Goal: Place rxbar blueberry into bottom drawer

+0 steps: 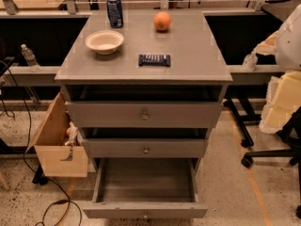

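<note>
The rxbar blueberry [154, 60] lies flat on the grey cabinet top [188, 41], near the front edge and right of centre. It is a small dark navy bar with pale lettering. The bottom drawer [146, 210] is pulled far out and its grey tray shows nothing inside. A small round knob [145, 216] sits on its front. My gripper is partly in view. Its open fingers and a white rounded part of my arm [291, 36] show at the right edge, above and to the right of the cabinet.
A white bowl [104, 41], a blue soda can [114, 12] and an orange [162, 21] stand on the cabinet top. The two upper drawers [144, 114] are slightly ajar. A tan wooden box [56, 145] leans at the left, and chair wheels [247, 161] stand at the right.
</note>
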